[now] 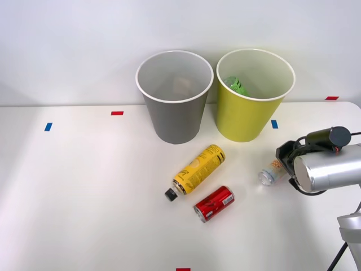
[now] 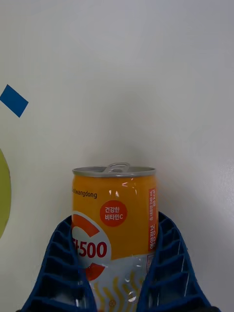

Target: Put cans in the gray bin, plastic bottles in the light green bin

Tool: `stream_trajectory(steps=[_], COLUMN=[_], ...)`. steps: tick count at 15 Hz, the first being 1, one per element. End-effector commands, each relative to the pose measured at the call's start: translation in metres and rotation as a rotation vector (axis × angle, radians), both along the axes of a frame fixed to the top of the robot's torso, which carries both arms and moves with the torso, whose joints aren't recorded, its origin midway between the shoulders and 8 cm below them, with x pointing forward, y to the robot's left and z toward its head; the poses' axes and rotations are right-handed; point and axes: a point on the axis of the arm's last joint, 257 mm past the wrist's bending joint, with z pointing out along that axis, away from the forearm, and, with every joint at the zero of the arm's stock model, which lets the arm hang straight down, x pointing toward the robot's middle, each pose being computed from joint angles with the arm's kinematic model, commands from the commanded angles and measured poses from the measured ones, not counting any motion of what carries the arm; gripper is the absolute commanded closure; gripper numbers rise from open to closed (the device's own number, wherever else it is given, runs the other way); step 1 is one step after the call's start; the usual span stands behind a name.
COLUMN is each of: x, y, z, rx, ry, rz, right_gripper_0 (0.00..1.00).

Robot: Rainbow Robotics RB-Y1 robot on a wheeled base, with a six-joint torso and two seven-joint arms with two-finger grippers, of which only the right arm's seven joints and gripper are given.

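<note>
Your right claw (image 2: 116,273) has the orange can (image 2: 114,224) between its blue ribbed fingers (image 2: 58,273) — one finger against each side of the can's body, closed on it about midway along, the silver pull-tab end pointing away from the wrist. In the front view the can (image 1: 272,171) lies on the white worktop (image 1: 84,197) just ahead of the arm, near the foot of the green bin (image 1: 248,107) and well apart from the gray bin (image 1: 175,107), where it belongs. Expect a light, thin-walled thing: stiff enough across its ends, easily dented at the waist, and smooth-sided, so the ribs must do the holding — a firm but not crushing squeeze looks right, and the present hold on the mid-body seems sound. A yellow bottle (image 1: 197,170) and a red can (image 1: 214,204) lie side by side in the middle of the worktop, near each other and clear of your arm; something green (image 1: 236,86) already sits inside the green bin. The lift must carry the can over the green bin's white rim or round it to reach the gray one.
</note>
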Motion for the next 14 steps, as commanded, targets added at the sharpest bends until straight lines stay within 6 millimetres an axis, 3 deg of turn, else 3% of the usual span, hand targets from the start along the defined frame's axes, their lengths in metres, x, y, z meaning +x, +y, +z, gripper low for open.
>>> stream_trajectory(steps=[1, 4, 7, 12, 14], x=[-0.001, -0.019, -0.051, -0.1, -0.107], y=[0.001, 0.0, 0.005, 0.047, 0.065], z=[0.002, 0.011, 0.033, 0.093, 0.115], rx=[-0.087, -0.264, -0.442, -0.632, -0.674], ry=[0.007, 0.006, -0.019, -0.167, -0.241], rz=[0.089, 0.28, 0.476, 0.757, 0.83], right_gripper_0=[1.0, 1.0, 1.0, 1.0, 1.0])
